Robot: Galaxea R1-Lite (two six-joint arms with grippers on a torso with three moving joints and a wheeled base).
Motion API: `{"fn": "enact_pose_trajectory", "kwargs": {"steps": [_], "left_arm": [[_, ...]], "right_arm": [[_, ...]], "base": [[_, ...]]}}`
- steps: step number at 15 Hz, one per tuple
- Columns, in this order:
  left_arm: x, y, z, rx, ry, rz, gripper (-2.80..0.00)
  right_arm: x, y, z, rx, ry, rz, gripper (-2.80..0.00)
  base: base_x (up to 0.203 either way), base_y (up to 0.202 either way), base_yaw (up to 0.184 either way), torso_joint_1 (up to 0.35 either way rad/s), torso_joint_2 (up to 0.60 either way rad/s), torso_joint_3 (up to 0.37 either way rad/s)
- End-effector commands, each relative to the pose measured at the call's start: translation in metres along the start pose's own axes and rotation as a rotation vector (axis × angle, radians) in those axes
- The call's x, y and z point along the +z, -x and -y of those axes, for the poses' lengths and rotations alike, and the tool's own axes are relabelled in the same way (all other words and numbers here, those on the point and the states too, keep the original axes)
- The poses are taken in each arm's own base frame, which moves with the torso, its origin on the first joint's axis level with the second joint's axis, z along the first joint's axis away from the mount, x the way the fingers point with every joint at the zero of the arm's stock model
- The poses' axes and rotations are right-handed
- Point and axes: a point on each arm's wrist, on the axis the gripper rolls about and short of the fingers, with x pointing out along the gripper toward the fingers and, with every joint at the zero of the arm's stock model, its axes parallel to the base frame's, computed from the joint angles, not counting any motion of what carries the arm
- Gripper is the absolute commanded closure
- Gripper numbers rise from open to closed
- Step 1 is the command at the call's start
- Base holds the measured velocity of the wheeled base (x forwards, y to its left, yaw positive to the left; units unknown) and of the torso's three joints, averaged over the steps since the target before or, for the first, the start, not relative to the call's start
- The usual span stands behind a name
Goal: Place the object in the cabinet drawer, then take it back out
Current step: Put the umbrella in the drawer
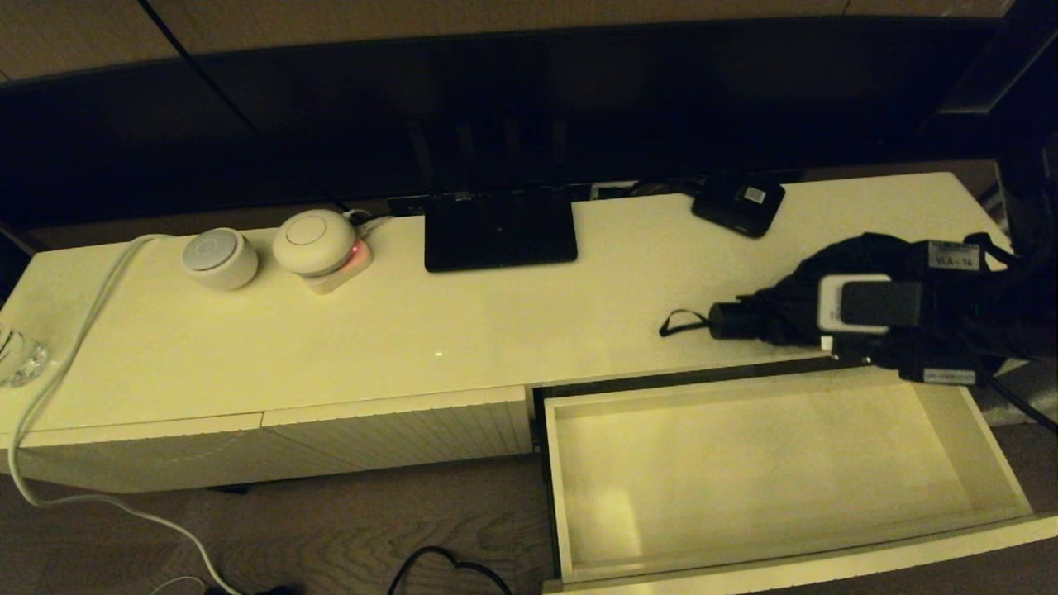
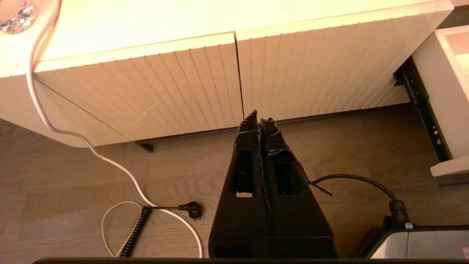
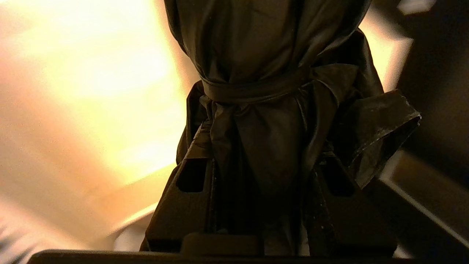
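Two arms, but only one is busy. The right gripper (image 3: 263,205) has its fingers pinched around the umbrella (image 1: 793,310), clamped on the bunched black fabric just below the tie strap, as the right wrist view shows. The umbrella sits at the right end of the cabinet's surface (image 1: 413,330), close to its front edge, handle and wrist loop pointing left; whether it rests on the top or is lifted just clear I cannot tell. Right below and in front of it, the drawer (image 1: 992,463) stands pulled wide open with nothing inside.

The left gripper (image 2: 259,121) hangs low in front of the closed ribbed panels, fingers pressed together, holding nothing, well away from the work.

This looks like the first half of the job: the umbrella is gripped but not yet in the drawer. The next move should call for bringing it forward past the surface's edge and down into the drawer, keeping the loose fabric from catching the drawer's back wall, then letting go once it lies flat.
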Motion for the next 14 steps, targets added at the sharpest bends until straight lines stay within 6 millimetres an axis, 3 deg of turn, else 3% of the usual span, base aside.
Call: {"fn": "enact_pose_trajectory", "kwargs": {"steps": [1, 5, 7, 14], "left_arm": [[-0.001, 0.0, 0.0, 0.0, 0.0, -0.003, 0.0], [-0.001, 0.0, 0.0, 0.0, 0.0, -0.003, 0.0], [-0.001, 0.0, 0.0, 0.0, 0.0, -0.003, 0.0], [-0.001, 0.0, 0.0, 0.0, 0.0, -0.003, 0.0]], "right_arm": [[-0.014, 0.031, -0.029, 0.02, 0.016, -0.004, 0.0], [-0.026, 0.03, -0.074, 0.148, 0.041, -0.027, 0.0], [-0.025, 0.013, -0.088, 0.207, -0.016, -0.04, 0.0], [-0.018, -0.053, -0.107, 0.296, -0.129, -0.04, 0.0]], "base": [[0.0, 0.0, 0.0, 0.0, 0.0, 0.0], [0.0, 0.0, 0.0, 0.0, 0.0, 0.0], [0.0, 0.0, 0.0, 0.0, 0.0, 0.0], [0.0, 0.0, 0.0, 0.0, 0.0, 0.0]]}}
